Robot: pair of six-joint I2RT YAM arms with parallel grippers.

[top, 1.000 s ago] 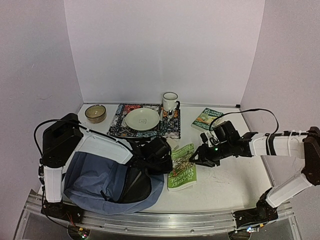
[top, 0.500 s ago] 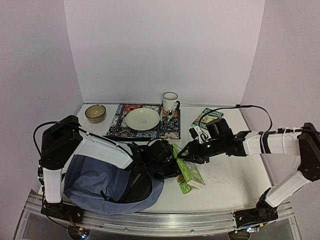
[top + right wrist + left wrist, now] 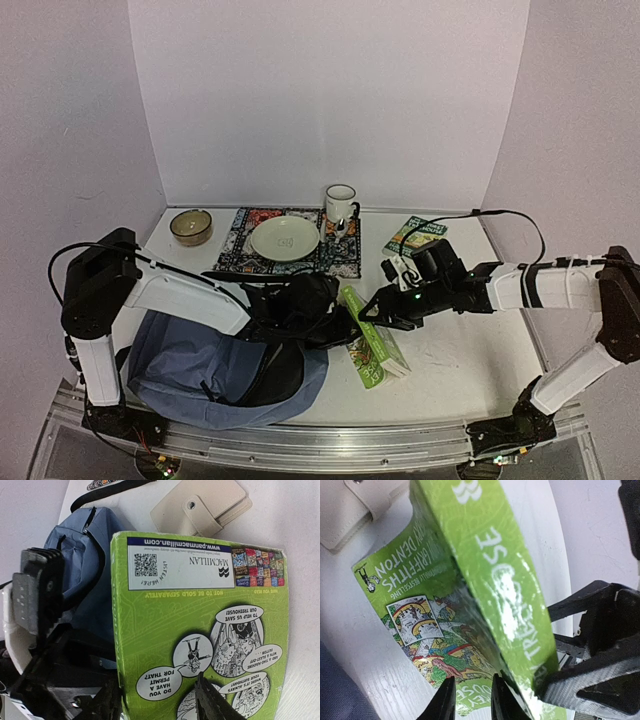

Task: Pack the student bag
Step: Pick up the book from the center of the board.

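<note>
The large, soft, slate-blue fabric student bag [image 3: 190, 365] with black straps lay slumped at the lower left of the overhead view, on the near edge of the white tabletop [image 3: 470, 350]. Its dark mouth was turned toward the centre of the frame. I judged that was why both my arms met there: whatever goes in must pass that opening.

My left hand [image 3: 338, 320] sat just right of the bag's mouth. In its own camera its fingers [image 3: 445, 702] stood a little apart at the bottom of the frame, with the green book's edge showing between them.

The bright green paperback book [image 3: 375, 348] with cartoon drawings was raised on edge and tilted at the centre. My right hand [image 3: 374, 312] met it from the right of the frame. Its fingers were spread, tips against the back cover rather than closed round it, as far as I could tell. I took that as a prop and a push toward the opening, with the left hand placed to steady the book.

A cream snap wallet [image 3: 200, 507] lay flat just beyond the book, at the top of the right wrist view. A second green book [image 3: 415, 236] lay at the upper right of the overhead view. I could not see inside the bag. The tilted book could flop flat short of the mouth.
</note>
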